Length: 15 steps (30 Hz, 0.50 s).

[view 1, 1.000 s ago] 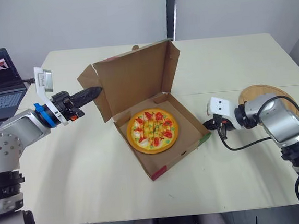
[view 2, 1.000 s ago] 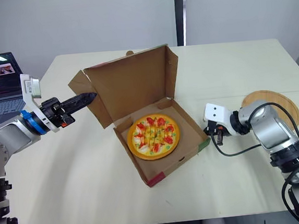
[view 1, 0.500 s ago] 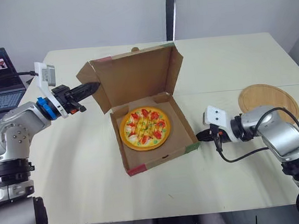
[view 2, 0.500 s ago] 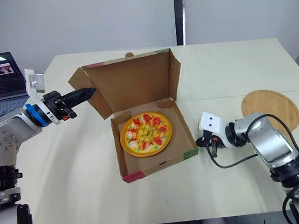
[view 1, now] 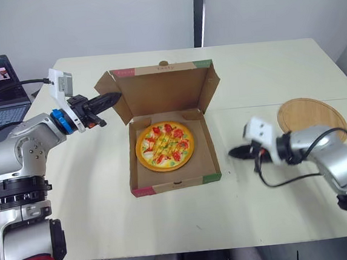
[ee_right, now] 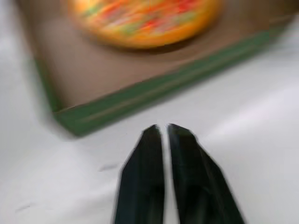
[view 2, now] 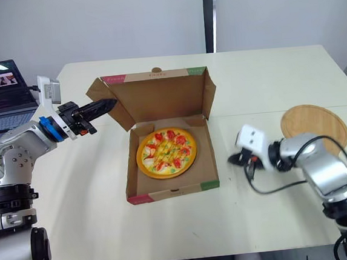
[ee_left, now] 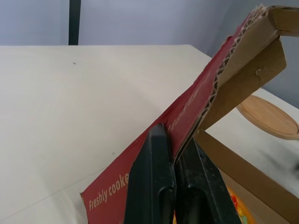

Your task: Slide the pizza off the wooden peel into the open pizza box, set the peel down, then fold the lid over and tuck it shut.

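The box [view 1: 175, 181] has turned square on the bench [view 1: 95, 210], pizza [view 1: 164, 146] inside, peel [view 1: 310, 113] lying well apart; left wrist view: left end effector [ee_left: 174, 135] pinches the lid [ee_left: 196, 102] by its edge; right wrist view: right end effector [ee_right: 163, 127] closed, empty, near the box.

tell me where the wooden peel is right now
The wooden peel lies flat on the table on the robot's right side, just beyond the right gripper and well apart from the open pizza box.
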{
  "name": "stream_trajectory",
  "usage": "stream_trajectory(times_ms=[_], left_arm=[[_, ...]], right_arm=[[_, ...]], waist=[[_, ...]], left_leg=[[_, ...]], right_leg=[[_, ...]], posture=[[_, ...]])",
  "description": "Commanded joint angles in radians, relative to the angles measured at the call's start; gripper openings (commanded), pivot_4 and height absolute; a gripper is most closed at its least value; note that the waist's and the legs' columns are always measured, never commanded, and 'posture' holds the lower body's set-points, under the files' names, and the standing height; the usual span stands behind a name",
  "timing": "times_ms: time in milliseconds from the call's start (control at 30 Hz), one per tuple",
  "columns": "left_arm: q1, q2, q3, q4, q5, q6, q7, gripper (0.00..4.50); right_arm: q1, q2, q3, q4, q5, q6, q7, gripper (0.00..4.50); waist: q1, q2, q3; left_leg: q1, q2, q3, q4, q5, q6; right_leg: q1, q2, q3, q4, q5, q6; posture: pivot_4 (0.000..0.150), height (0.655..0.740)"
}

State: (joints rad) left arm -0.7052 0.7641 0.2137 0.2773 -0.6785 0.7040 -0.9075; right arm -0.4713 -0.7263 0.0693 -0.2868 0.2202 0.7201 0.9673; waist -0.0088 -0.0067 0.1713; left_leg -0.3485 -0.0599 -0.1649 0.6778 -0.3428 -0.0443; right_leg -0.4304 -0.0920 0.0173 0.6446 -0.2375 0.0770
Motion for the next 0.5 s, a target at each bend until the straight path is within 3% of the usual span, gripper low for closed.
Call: stream_trajectory(times_ms=[33,200,467,500], left_arm=[[-0.025,-0.001,0.008,-0.026,0.012,-0.017,-0.019,0.00],[-0.028,-0.002,0.016,-0.029,0.020,-0.012,-0.016,0.00],[-0.036,-0.001,0.020,-0.033,0.024,-0.006,-0.010,0.00],[-0.037,-0.002,0.020,-0.034,0.023,-0.005,-0.010,0.00]], right_arm=[[-0.091,0.111,-0.082,0.034,0.038,-0.027,-0.130,1.63],[-0.177,0.257,-0.067,0.078,0.011,-0.044,-0.282,3.34],[-0.269,0.392,-0.061,0.164,-0.002,-0.047,-0.429,3.34],[-0.273,0.396,-0.058,0.168,0.002,-0.046,-0.431,2.97]], waist=[[-0.001,0.000,0.000],[-0.012,0.000,0.000],[-0.021,0.000,0.000],[-0.022,0.000,0.000]], left_leg=[[0.000,0.000,0.000,0.000,0.000,0.000],[-0.002,0.000,0.000,0.000,0.000,0.000],[-0.011,-0.001,0.000,0.002,0.001,-0.002],[-0.011,-0.001,0.000,0.002,0.001,-0.002]], right_leg=[[0.000,0.000,0.000,0.000,0.000,0.000],[-0.004,-0.001,0.000,0.001,0.000,-0.001],[-0.012,-0.002,-0.001,0.002,0.002,-0.002],[-0.012,-0.002,-0.001,0.002,0.002,-0.002]], posture=[[0.150,0.7400],[0.150,0.7400],[0.150,0.7400],[0.150,0.7400]])
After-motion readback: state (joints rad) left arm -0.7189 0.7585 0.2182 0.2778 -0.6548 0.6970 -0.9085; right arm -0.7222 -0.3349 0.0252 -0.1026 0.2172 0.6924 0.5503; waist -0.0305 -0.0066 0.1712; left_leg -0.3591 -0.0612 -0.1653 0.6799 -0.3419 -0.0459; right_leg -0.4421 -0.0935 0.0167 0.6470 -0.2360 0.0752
